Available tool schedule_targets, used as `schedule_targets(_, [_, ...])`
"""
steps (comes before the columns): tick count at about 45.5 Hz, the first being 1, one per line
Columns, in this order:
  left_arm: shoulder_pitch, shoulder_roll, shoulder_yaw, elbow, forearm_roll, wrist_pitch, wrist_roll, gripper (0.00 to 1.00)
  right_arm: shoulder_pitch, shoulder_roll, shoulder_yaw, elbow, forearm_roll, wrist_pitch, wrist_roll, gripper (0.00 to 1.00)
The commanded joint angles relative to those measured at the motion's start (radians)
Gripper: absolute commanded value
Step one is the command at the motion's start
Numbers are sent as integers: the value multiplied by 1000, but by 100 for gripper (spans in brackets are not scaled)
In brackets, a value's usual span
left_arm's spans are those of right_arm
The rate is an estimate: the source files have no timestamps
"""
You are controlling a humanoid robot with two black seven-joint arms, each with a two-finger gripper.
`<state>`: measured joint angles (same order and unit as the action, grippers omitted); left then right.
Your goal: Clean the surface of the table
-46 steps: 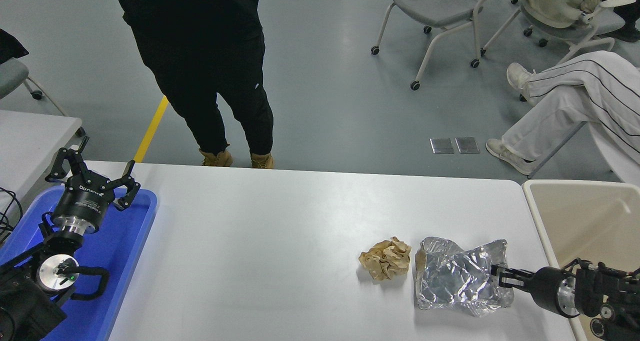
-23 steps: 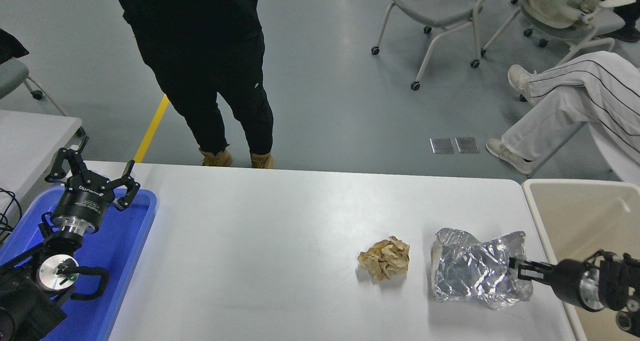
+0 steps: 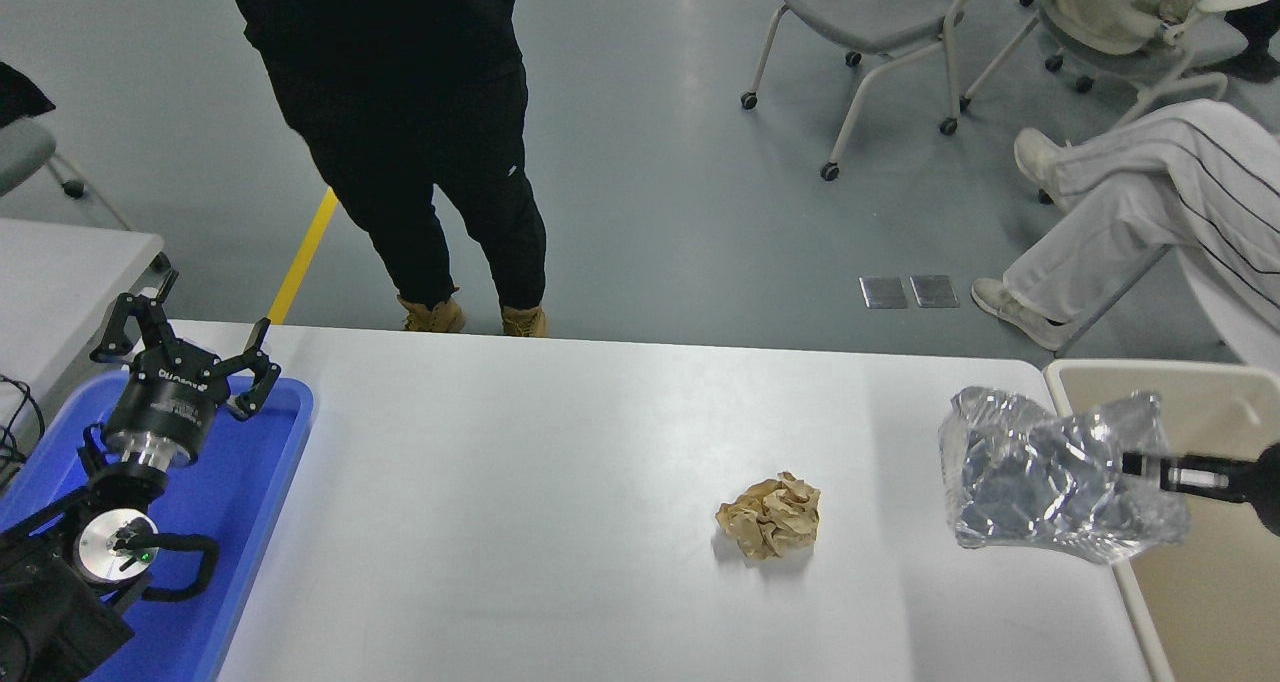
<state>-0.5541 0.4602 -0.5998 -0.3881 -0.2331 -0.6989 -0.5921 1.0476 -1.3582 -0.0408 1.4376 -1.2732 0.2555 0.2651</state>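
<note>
From the head view, the table surface [image 3: 560,482] fills the lower middle of the picture, wide, white and glossy, with a person in black [image 3: 400,112] standing at its far edge. Two bits of rubbish remain to deal with. A crumpled ball of brown paper [image 3: 769,515] lies on the table right of centre. A crinkled sheet of silver foil [image 3: 1050,477] hangs in the air across the table's right edge, partly over the beige bin [image 3: 1200,612] that stands just beside the table. The right gripper [image 3: 1140,465] comes in from the right edge and pinches the foil at its right side, fingers pressed together on it.

The left gripper [image 3: 190,357] is parked at the lower left above a blue tray [image 3: 260,482], its fingers spread and holding nothing.

The foil looks very light, thin and slippery, so a pinch on a bunched fold seems safer than on a flat, smooth part. The paper ball also looks light and soft; it should give under the fingers, and a grip across its middle would likely hold. The tabletop itself is hard and smooth, so light scraps may slide when nudged.
</note>
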Motion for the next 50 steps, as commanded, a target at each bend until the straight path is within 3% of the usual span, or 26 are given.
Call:
schedule_targets(1, [0, 0, 0, 0, 0, -1, 0, 100, 218, -130, 5, 49, 2, 226, 0, 0])
schedule_targets(10, [0, 0, 0, 1, 0, -1, 0, 100, 318, -168, 10, 47, 0, 346, 0, 0])
schedule_targets(27, [0, 0, 0, 0, 0, 1, 0, 100, 321, -154, 10, -19, 0, 341, -10, 0])
schedule_targets(36, [0, 0, 0, 0, 0, -1, 0, 100, 305, -62, -10, -244, 28, 301, -12, 0])
schedule_targets(50, [0, 0, 0, 0, 0, 1, 0, 100, 111, 85, -8, -555, 164, 139, -12, 0])
